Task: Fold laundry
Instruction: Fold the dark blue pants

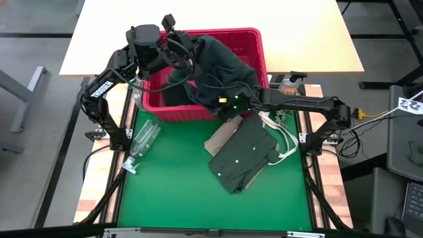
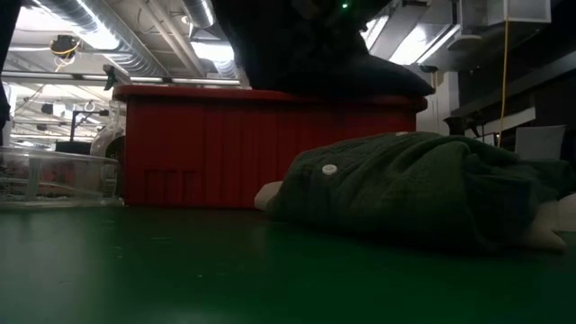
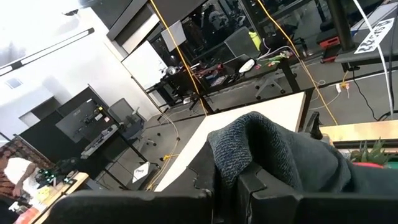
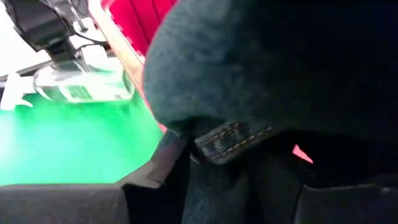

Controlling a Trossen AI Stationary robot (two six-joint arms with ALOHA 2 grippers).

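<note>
Denim jeans [image 1: 221, 63] hang in a dark heap over the red basket [image 1: 254, 49] in the high view, held up between both arms. The left gripper [image 1: 177, 58] sits above the basket's interior, shut on one end of the jeans; the right gripper [image 1: 228, 100] is at the basket's near rim, under the cloth. Just in front of the basket, the olive-green shirt [image 1: 243, 155] lies folded on the green mat [image 1: 172, 192] over a tan top [image 1: 221, 135], and a clear bottle [image 1: 142, 140] lies off the basket's left corner.

Low view: the shirt (one pale button showing) rests before the basket wall, jeans draped above.

Left wrist view: the fingers [image 3: 264, 183] pinch a ribbed fold of denim.

Right wrist view: the right fingers [image 4: 158, 165] stand apart around a stitched seam of the jeans.
</note>
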